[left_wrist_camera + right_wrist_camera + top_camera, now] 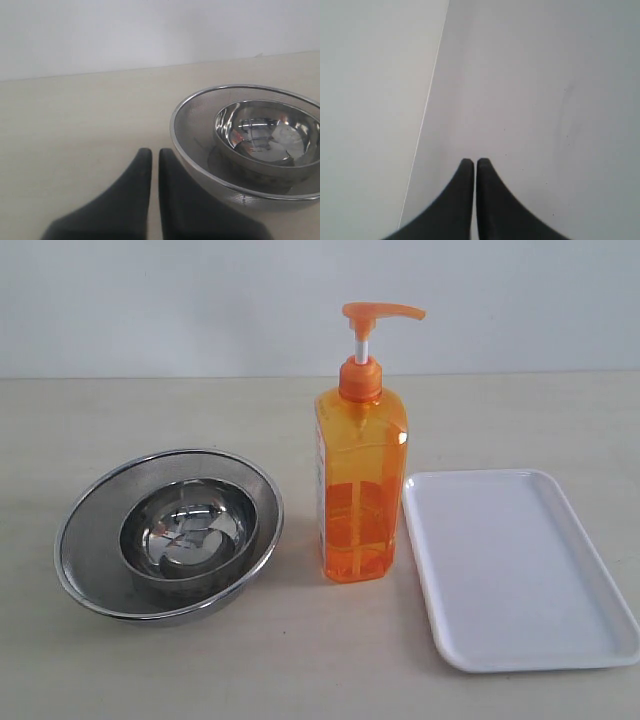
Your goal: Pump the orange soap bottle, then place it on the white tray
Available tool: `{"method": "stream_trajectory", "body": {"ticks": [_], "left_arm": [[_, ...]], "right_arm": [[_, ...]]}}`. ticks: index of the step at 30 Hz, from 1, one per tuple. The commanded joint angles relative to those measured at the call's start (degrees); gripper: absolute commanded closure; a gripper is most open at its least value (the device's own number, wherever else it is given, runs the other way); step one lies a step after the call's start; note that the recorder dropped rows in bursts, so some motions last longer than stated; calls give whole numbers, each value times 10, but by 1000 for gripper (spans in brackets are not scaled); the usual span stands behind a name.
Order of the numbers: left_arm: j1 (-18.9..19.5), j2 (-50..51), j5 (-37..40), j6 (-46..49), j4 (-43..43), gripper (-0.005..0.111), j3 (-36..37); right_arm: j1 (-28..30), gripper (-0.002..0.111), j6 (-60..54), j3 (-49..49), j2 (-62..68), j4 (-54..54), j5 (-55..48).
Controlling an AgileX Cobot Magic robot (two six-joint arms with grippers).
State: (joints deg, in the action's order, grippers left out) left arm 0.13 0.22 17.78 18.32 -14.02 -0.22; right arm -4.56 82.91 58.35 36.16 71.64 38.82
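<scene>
On the tabletop (300, 660), tall translucent orange plastic soap bottle (360, 490) stands beside flat glossy white tray (520, 640); left gripper (155, 152) and right gripper (471, 162) both pressed together

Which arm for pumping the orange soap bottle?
Right, probably: the tall translucent orange soap bottle stands beside the flat white tray on that side, while the shut left gripper faces the nested steel bowls. Unsure: the right gripper views only blank wall.
</scene>
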Motion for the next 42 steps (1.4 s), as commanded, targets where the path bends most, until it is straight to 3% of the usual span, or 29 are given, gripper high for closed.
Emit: {"method": "stream_trajectory", "body": {"ticks": [1,2,3,7,12,16,19,25,33,38,42], "left_arm": [[2,-2,0,1,0,102,2],[2,-2,0,1,0,102,2],[2,-2,0,1,0,102,2],[2,-2,0,1,0,102,2],[2,-2,0,1,0,102,2],[2,-2,0,1,0,102,2],[2,-2,0,1,0,102,2],[2,-2,0,1,0,102,2],[2,-2,0,1,0,102,2],[2,-2,0,1,0,102,2],[2,-2,0,1,0,102,2]], "right_arm": [[0,108,138,90,74,159,-36],[0,108,189,105,88,255,-29],[2,108,233,104,105,283,-8],[0,108,221,34,125,283,-19],[0,108,198,-101,124,272,-156],[0,108,96,-209,124,98,-167],[0,108,-71,-295,124,-87,-113],[0,108,-233,-431,124,-281,-24],[0,108,-448,-550,125,-415,92],[0,108,-527,-584,125,-428,193],[-1,108,-543,-584,126,-424,203]]}}
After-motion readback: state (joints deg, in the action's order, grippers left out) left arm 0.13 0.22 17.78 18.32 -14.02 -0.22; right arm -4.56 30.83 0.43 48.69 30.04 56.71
